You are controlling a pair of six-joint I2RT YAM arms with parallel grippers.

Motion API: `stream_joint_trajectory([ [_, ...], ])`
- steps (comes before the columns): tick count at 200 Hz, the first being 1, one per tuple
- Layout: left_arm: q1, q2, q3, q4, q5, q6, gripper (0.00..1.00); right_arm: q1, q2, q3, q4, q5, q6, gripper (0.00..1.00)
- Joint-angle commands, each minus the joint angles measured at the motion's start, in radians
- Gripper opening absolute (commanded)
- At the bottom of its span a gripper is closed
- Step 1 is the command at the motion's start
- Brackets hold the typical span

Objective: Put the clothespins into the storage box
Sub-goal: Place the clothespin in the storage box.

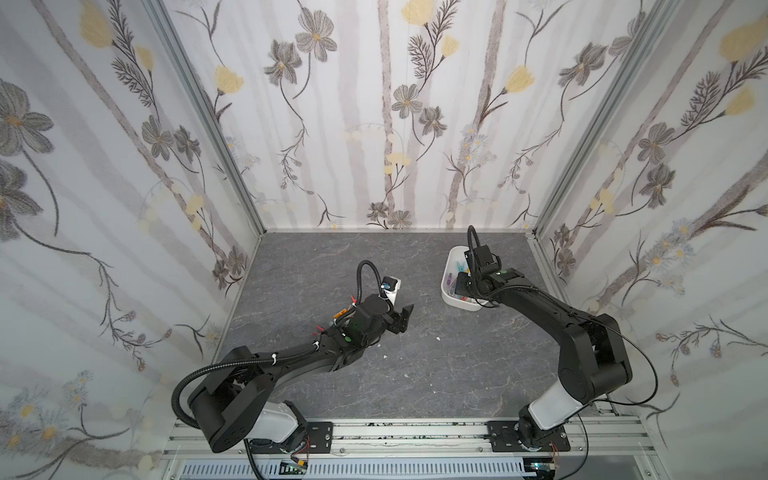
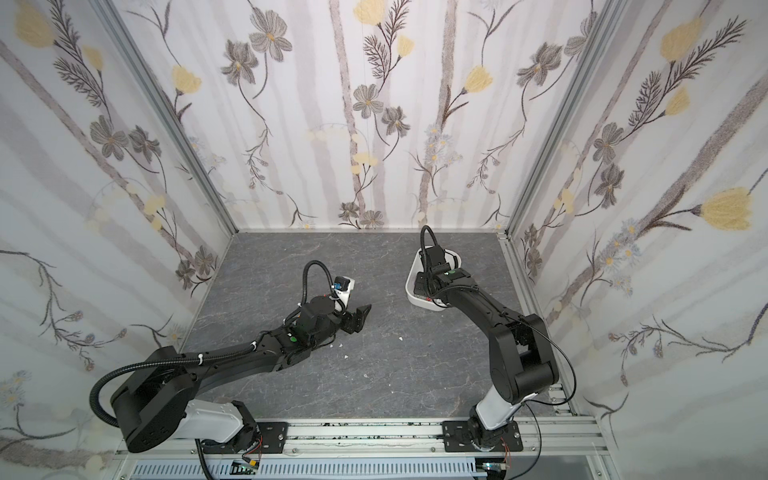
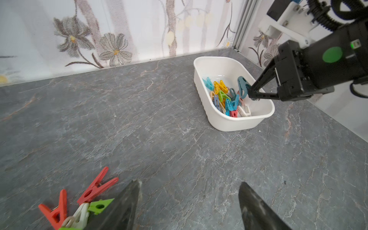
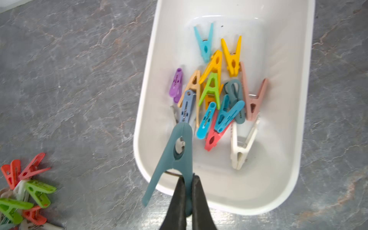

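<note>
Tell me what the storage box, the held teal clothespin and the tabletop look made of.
The storage box: semi-glossy white plastic, by its smooth moulded walls and soft highlights. The teal clothespin: matte plastic with a thin, seemingly metal spring. The tabletop: grey with pale veins, stone or printed laminate, unclear which.

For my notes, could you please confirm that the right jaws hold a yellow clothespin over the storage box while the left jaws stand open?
Not quite: the held clothespin is dark teal, not yellow, as the right wrist view shows. The right jaws do hold it over the storage box, and the left jaws stand open.
</note>
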Motion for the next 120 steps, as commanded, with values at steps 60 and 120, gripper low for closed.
stream_joint_trajectory([
  [60,0.069,0.035,0.055,-0.085,-0.058,-0.083,0.8,0.042,0.07,0.155,-0.025,0.116,-0.03,0.35],
  [120,0.368,-0.285,-0.138,-0.279,-0.02,-0.312,0.78,0.403,0.073,0.138,0.064,-0.058,-0.086,0.35],
])
